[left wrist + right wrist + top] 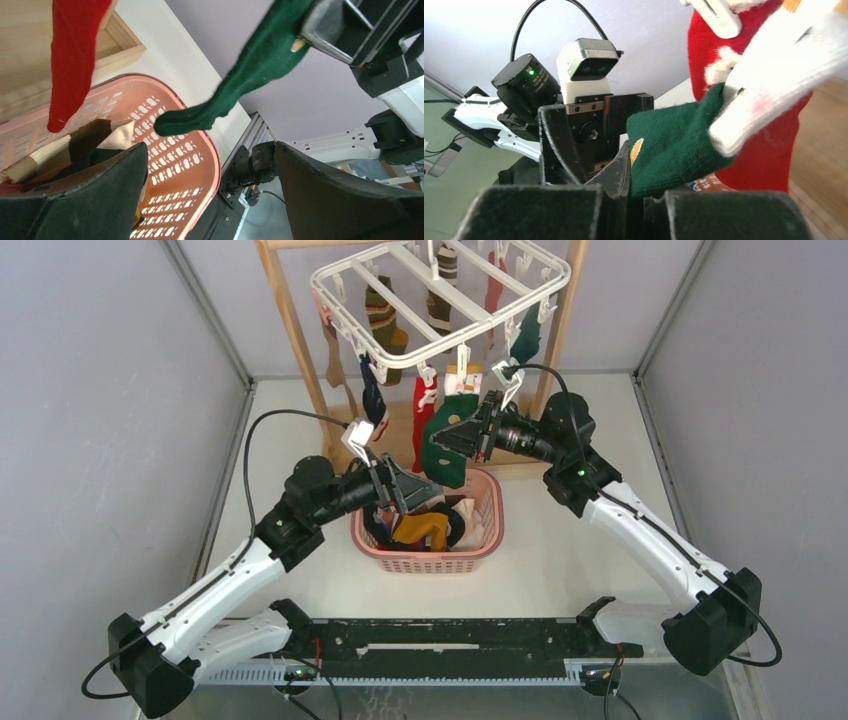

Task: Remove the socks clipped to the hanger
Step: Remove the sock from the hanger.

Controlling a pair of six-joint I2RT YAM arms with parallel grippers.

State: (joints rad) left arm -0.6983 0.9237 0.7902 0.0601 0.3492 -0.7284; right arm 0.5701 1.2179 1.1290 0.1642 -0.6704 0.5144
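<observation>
From above: finds the white hanger (440,295) hung above and behind the pink basket (492,525), with plenty clipped on: striped socks (383,325), a navy sock (373,400) and a red sock (423,415) among them. Shows loose socks (425,530) heaped inside the basket, so counts part of the job as done. Pinches the dark green sock (445,445) in the right gripper (464,432), just above the basket's far rim. Keeps the left gripper (412,490) spread wide and empty over the basket's left half.

From the left wrist: looks between wide-apart fingers (90,200) down onto the basket's rim. Catches the red sock and the green toe dangling above the basket, neither touched by this hand.

From the right wrist: presses both fingers (619,175) together on green cloth. Spots a white clip (730,92) apparently biting the red sock, beside the green sock's white upper part, above the basket. Judges this sock not yet free, with many more to go.
</observation>
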